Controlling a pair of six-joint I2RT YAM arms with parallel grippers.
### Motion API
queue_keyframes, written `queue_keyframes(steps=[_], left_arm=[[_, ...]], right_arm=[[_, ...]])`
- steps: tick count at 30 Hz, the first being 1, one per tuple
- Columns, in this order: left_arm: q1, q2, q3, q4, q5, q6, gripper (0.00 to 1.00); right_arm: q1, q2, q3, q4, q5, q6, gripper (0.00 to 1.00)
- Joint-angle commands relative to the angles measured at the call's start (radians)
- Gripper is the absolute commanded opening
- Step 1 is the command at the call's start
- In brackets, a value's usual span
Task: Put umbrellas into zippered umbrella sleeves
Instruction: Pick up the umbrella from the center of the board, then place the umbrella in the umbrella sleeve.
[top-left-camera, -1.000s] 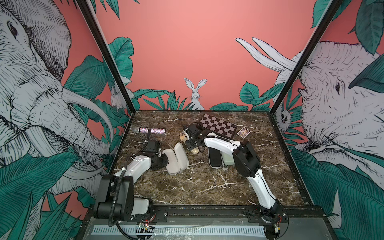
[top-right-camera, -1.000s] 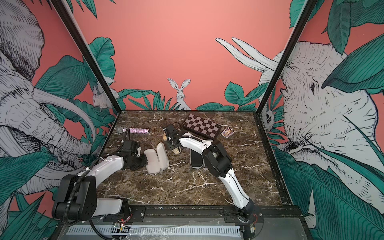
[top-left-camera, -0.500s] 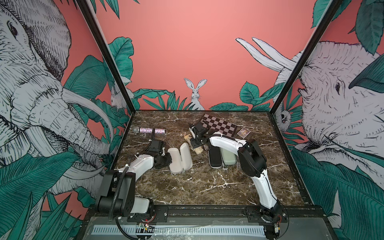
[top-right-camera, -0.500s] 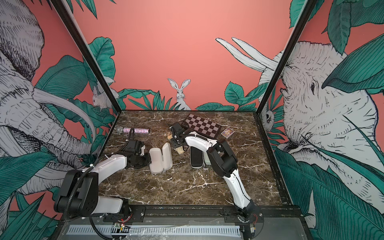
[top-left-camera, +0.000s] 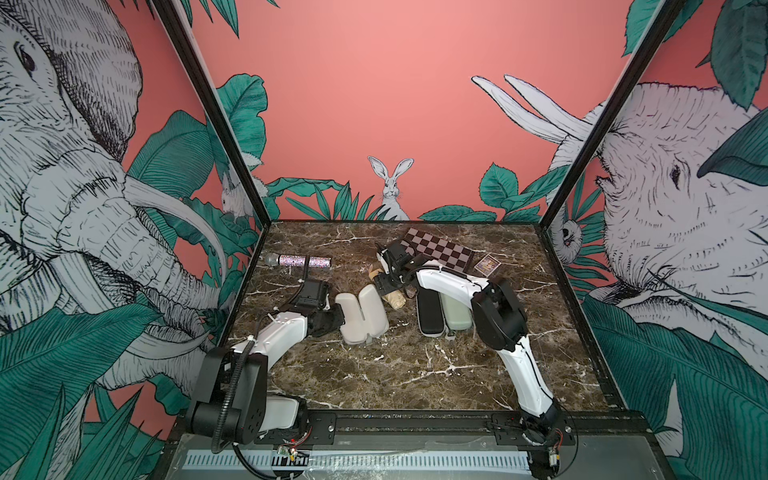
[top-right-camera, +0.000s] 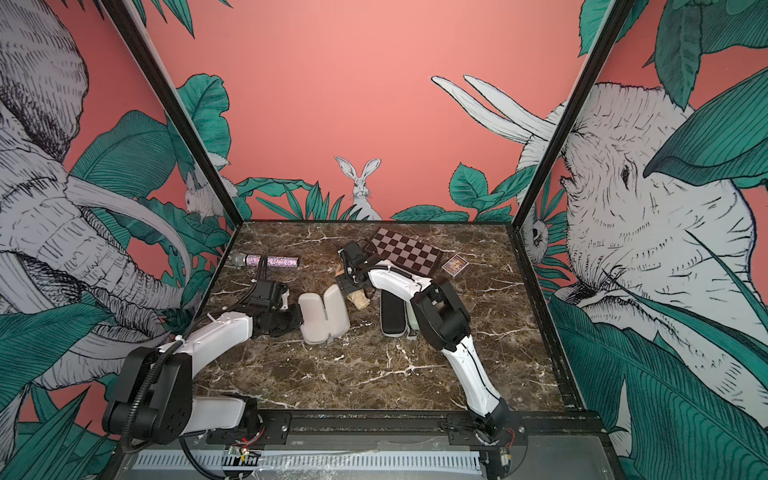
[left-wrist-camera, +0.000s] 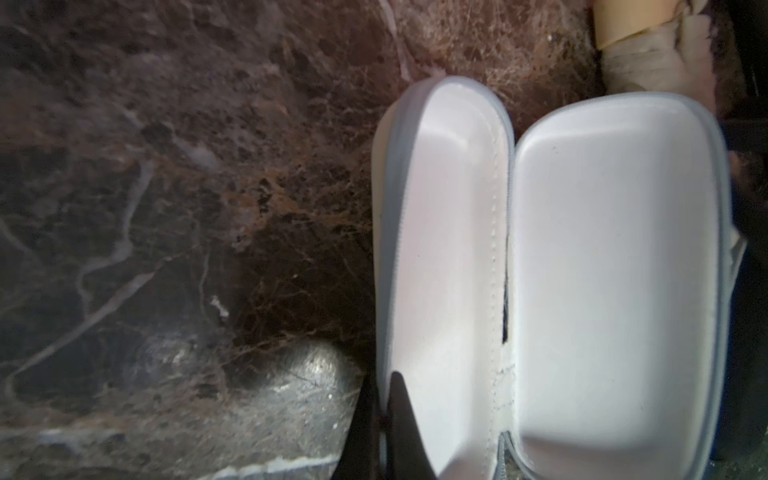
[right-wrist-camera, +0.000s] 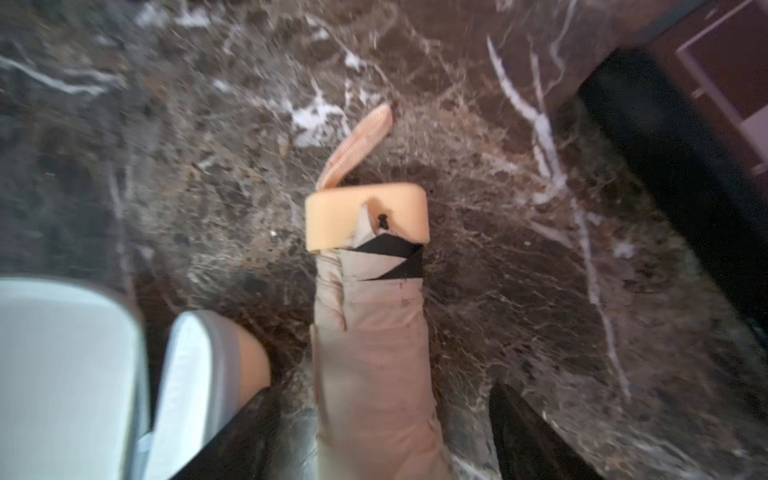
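Table (top-left-camera: 395, 374): dark brown marble-pattern top with white veins; glittery microphone (top-left-camera: 300, 261) lies flat near the far left edge, grey mesh head pointing left; chequered folding board (top-left-camera: 440, 253) lies flat at the far side, right of centre, set at an angle; small printed card box (top-left-camera: 487, 264) lies near its right end, not touching; back wall (top-left-camera: 374, 104) coral pink, painted rabbit (top-left-camera: 390, 187) and green leaves; both top views agree.

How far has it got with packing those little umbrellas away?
Done: the black case and green case lie shut; contents hidden. In hand: the left hand pinches the rim of the open beige case, and the right hand hangs open over the tan umbrella on the table. Left: put it in, zip up.
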Motion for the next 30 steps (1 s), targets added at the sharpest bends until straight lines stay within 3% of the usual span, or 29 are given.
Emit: queue_keyframes(steps=[1,5,10,15,18,23,30], left_arm=[[-0.001,-0.028,-0.029,-0.015,-0.006,-0.024,0.05],[-0.004,-0.007,-0.046,0.029,0.028,-0.044,0.05],[-0.032,0.019,-0.052,0.093,0.053,-0.075,0.05],[-0.088,0.062,-0.049,0.185,0.065,-0.138,0.05],[-0.124,0.084,-0.051,0.232,0.061,-0.175,0.05],[-0.146,0.082,-0.068,0.276,0.060,-0.215,0.05],[-0.156,0.070,-0.100,0.302,0.069,-0.221,0.05]], right_arm=[[0.017,0.030,0.035,-0.065,0.018,-0.003,0.74],[0.002,-0.037,-0.022,-0.054,0.040,-0.001,0.48],[-0.020,-0.269,-0.171,-0.022,0.044,-0.006,0.32],[-0.004,-0.446,-0.269,-0.030,-0.092,0.089,0.23],[0.080,-0.482,-0.322,0.005,-0.137,0.194,0.20],[0.150,-0.452,-0.471,0.223,-0.248,0.488,0.14],[0.161,-0.349,-0.405,0.050,-0.331,0.498,0.08]])
